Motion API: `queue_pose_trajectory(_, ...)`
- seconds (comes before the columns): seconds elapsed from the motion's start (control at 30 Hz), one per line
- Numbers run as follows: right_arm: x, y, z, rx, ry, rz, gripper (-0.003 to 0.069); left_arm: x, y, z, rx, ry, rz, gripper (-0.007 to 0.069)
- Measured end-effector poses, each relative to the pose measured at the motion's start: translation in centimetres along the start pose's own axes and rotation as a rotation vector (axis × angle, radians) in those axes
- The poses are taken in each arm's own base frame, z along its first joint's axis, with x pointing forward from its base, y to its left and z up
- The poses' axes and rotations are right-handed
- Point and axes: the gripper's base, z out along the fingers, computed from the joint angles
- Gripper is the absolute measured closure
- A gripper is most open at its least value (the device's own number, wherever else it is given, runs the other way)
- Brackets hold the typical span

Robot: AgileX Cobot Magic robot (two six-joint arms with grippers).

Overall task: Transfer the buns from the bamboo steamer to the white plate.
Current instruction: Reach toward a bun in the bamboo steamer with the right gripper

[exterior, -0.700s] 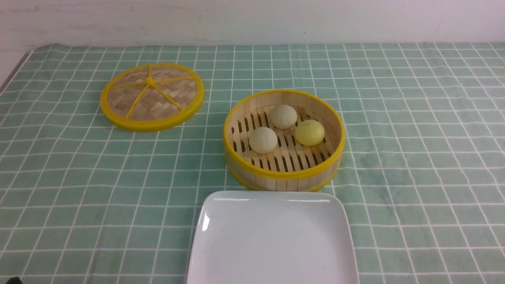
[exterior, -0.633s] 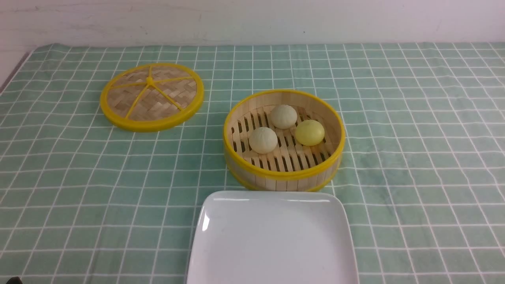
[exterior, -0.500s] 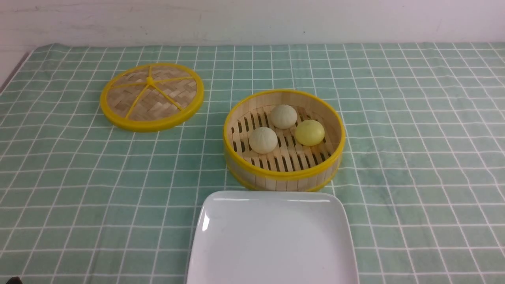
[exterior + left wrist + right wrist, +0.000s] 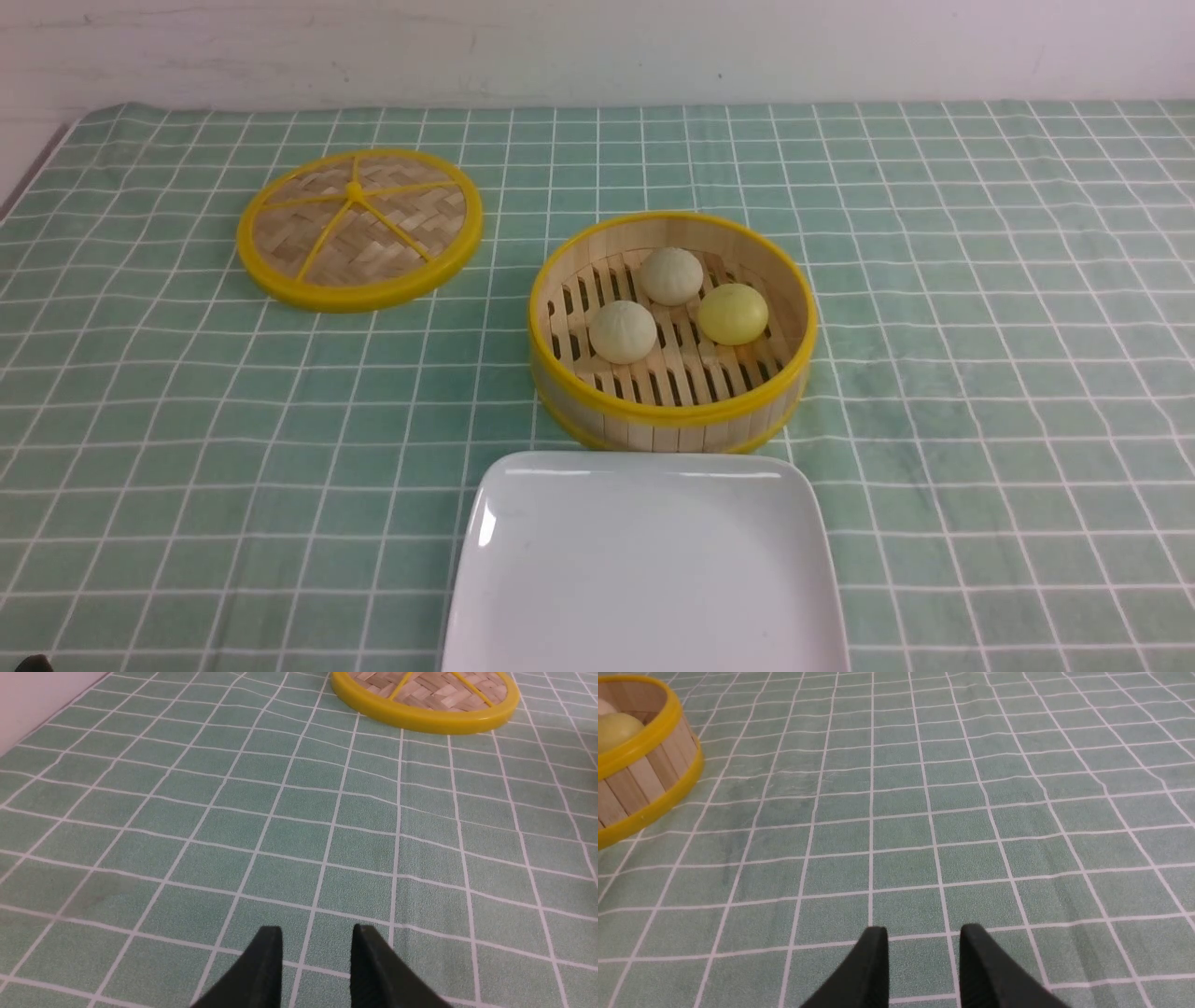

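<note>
The bamboo steamer stands mid-table with three buns inside: a cream bun at the near left, a second cream bun at the back, and a yellow bun on the right. The white plate lies bare just in front of the steamer. Only a dark tip of my left arm shows in the front view, at the bottom left corner. My left gripper hovers open over bare cloth, nothing between its fingers. My right gripper is likewise open and holds nothing; the steamer wall and the yellow bun show at its view's edge.
The flat woven lid with yellow rim and spokes lies at the back left, also seen as lid ahead of the left gripper. A green checked cloth covers the table; a white wall runs along the far edge.
</note>
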Motion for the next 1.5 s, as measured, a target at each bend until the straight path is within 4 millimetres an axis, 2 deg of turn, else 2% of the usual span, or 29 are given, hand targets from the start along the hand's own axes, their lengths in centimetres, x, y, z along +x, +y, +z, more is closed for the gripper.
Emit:
queue_pose_trajectory(0.67, 0.0, 0.0, 0.0, 0.000, 0.000, 0.001, 0.0419, -0.1, -0.1, 0.0, 0.011, -0.012, -0.033, 0.0384)
queue_pose_trajectory(0.8, 0.0, 0.5, 0.0, -0.059, -0.002, 0.243, 0.0419, -0.7, -1.1, 0.0, 0.140, -0.060, -0.547, 0.0384)
queue_pose_trajectory(0.93, 0.0, 1.3, 0.0, -0.152, 0.029, 0.660, 0.0419, -1.5, -1.6, -0.2, 0.263, -0.057, -1.136, 0.0384)
queue_pose_trajectory(1.0, 0.0, 1.6, 0.0, -0.177, 0.044, 0.771, 0.0419, -1.6, -1.7, -0.3, 0.295, -0.045, -1.289, 0.0384)
queue_pose_trajectory(1.1, 0.0, 1.8, -0.1, -0.197, 0.057, 0.854, 0.0419, -1.8, -1.8, -0.3, 0.316, -0.045, -1.383, 0.0384)
queue_pose_trajectory(1.37, -0.4, 1.8, -0.2, -0.210, 0.044, 0.859, 0.0431, -2.7, -1.5, -0.6, 0.346, -0.109, -1.433, 0.0384)
queue_pose_trajectory(1.43, -2.5, 2.0, -1.0, -0.239, -0.032, 0.793, 0.0471, -4.4, -1.8, -1.4, 0.383, -0.144, -1.369, 0.0384)
queue_pose_trajectory(1.47, -2.7, 2.0, -1.1, -0.241, -0.041, 0.785, 0.0476, -4.8, -1.8, -1.7, 0.392, -0.158, -1.349, 0.0384)
queue_pose_trajectory(1.5, -4.5, 2.1, -1.8, -0.248, -0.101, 0.704, 0.0514, -6.4, -2.0, -2.7, 0.416, -0.209, -1.245, 0.0384)
